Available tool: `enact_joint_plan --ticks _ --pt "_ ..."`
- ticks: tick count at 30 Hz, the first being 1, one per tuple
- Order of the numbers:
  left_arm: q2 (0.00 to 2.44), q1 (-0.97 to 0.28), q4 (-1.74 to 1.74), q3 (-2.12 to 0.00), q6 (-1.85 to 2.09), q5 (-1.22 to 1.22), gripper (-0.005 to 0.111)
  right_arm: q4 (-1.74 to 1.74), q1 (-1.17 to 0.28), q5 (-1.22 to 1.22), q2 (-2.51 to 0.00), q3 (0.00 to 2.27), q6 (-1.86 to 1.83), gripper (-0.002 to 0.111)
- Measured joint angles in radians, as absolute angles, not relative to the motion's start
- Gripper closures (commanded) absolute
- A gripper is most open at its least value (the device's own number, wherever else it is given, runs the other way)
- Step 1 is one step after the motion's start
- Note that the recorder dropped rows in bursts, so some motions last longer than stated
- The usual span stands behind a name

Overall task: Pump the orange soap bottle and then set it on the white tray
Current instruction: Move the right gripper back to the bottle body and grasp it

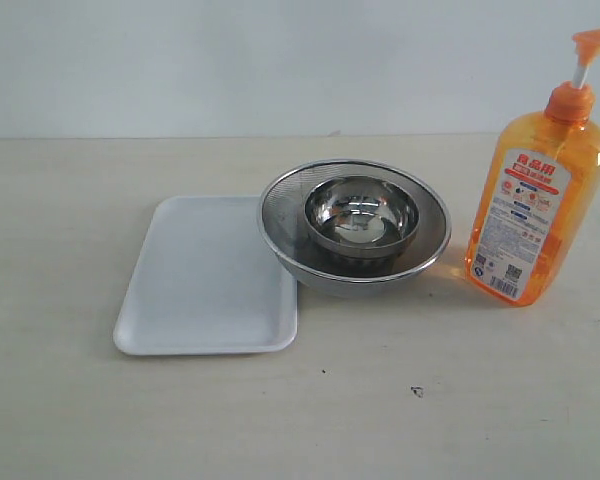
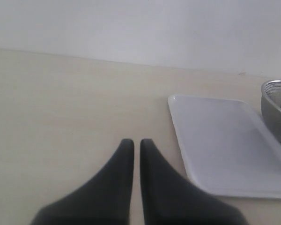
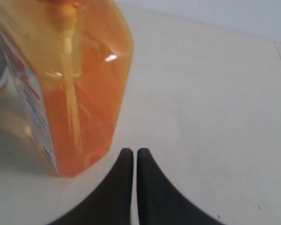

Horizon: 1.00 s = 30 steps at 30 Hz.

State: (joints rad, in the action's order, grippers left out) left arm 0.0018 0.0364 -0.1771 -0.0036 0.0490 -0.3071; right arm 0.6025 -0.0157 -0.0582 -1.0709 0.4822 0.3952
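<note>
The orange soap bottle point(image 1: 533, 195) stands upright at the right of the table, its pump head point(image 1: 592, 42) raised on a white stem. The white tray point(image 1: 208, 280) lies flat at the left, with nothing on it. My right gripper point(image 3: 134, 151) is shut with nothing in it, low beside the bottle's base point(image 3: 70, 103) and not touching it. Only a dark sliver at the exterior view's right edge may be part of that arm. My left gripper point(image 2: 136, 141) is shut and holds nothing, hovering over bare table beside the tray point(image 2: 225, 145). It does not show in the exterior view.
Two round steel bowls, a small one point(image 1: 361, 215) nested in a larger mesh-sided one point(image 1: 353, 228), sit between tray and bottle, touching the tray's right edge. The big bowl's rim point(image 2: 277, 108) shows past the tray. A small dark speck point(image 1: 417, 391) lies on the table front.
</note>
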Motion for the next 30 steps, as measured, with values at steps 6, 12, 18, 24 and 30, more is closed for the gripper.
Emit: enact_joint_plan --ticks 6,12,18,24,30 --pt "0.002 0.036 -0.177 -0.004 0.049 -0.307 0.102 0.621 0.04 0.231 -1.097 0.396 0.302 0.108" --pt "0.002 0.036 -0.177 -0.004 0.049 -0.307 0.102 0.656 0.042 0.383 -1.217 0.381 0.288 0.108" --pt "0.002 0.036 -0.177 -0.004 0.049 -0.307 0.102 0.703 0.042 0.449 -1.303 0.381 0.309 0.108" --pt "0.002 0.036 -0.177 -0.004 0.049 -0.307 0.102 0.707 0.046 0.366 -1.305 0.381 0.429 0.091" --pt "0.002 0.036 -0.177 -0.004 0.049 -0.307 0.102 0.707 0.046 0.321 -1.282 0.381 0.537 0.003"
